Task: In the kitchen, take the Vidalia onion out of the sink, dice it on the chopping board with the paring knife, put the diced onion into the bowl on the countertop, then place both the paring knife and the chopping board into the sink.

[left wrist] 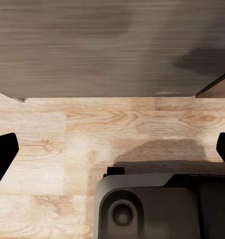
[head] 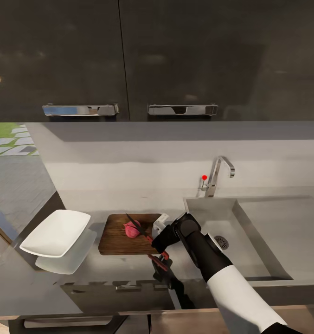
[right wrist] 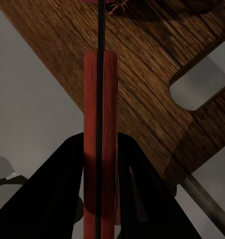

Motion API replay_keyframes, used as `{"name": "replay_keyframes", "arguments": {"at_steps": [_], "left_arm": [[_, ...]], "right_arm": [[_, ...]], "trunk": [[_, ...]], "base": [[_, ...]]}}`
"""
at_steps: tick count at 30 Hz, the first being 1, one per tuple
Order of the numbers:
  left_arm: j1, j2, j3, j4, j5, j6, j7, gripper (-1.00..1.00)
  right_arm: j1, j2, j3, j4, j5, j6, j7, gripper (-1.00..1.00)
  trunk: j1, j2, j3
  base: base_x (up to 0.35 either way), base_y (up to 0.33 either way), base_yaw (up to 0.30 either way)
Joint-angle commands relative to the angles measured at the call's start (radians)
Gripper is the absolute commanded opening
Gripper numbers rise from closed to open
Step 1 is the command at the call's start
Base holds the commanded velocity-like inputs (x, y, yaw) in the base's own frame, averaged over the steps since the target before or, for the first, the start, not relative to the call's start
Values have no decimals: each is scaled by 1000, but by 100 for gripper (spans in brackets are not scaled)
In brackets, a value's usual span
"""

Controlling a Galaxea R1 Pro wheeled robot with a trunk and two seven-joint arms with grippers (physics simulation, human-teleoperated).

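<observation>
Right gripper [right wrist: 100,174] is clamped on the red handle of the paring knife [head: 139,227], one dark finger [right wrist: 62,189] on each side of it. In the head view the dark blade runs up and left from the hand and lies across the Vidalia onion [head: 131,229], which sits whole on the chopping board [head: 115,239], near its middle. The blade looks to be at or on the onion's top; contact cannot be confirmed.

Risks, judged from this state:
- The onion is round and unsupported; the left arm is nowhere near it. A press off its centre could roll it along the board, or off the right edge toward the sink [head: 249,222].
- The grip is on the handle's rear part, so downward force may pivot the knife between the fingers.
- The board lies loose on the glossy countertop [head: 27,273]; sideways load could slide it toward the bowl [head: 54,232], just beside its left edge.

Arm pose: the right arm reaches up from the lower right over the sink's front corner, wrist bent toward the board, hand at the board's right edge. The left wrist view shows wood floor, a dark cabinet front and the robot's grey base; the left gripper's [left wrist: 112,149] dark fingertips [left wrist: 3,154] stand far apart, holding nothing.
</observation>
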Motion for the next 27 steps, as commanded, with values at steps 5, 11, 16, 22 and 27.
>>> {"name": "replay_keyframes", "arguments": {"at_steps": [5, 11, 16, 22, 27], "left_arm": [[-1, 0, -8, 0, 6, -3, 4, 100], [-1, 0, -8, 0, 6, -3, 4, 100], [-1, 0, -8, 0, 6, -3, 4, 100], [-1, 1, -8, 0, 6, -3, 4, 100], [-1, 0, -8, 0, 6, -3, 4, 100]], "right_arm": [[-1, 0, 0, -1, 14, 2, 10, -100], [-1, 0, 0, -1, 14, 2, 10, -100], [-1, 0, 0, -1, 14, 2, 10, -100], [-1, 0, 0, -1, 14, 2, 10, -100], [-1, 0, 0, -1, 14, 2, 10, -100]], "trunk": [[1, -2, -2], [1, -2, -2], [1, -2, -2], [1, -2, -2], [1, -2, -2]], "base": [[0, 0, 0], [0, 0, 0], [0, 0, 0], [0, 0, 0], [0, 0, 0]]}}
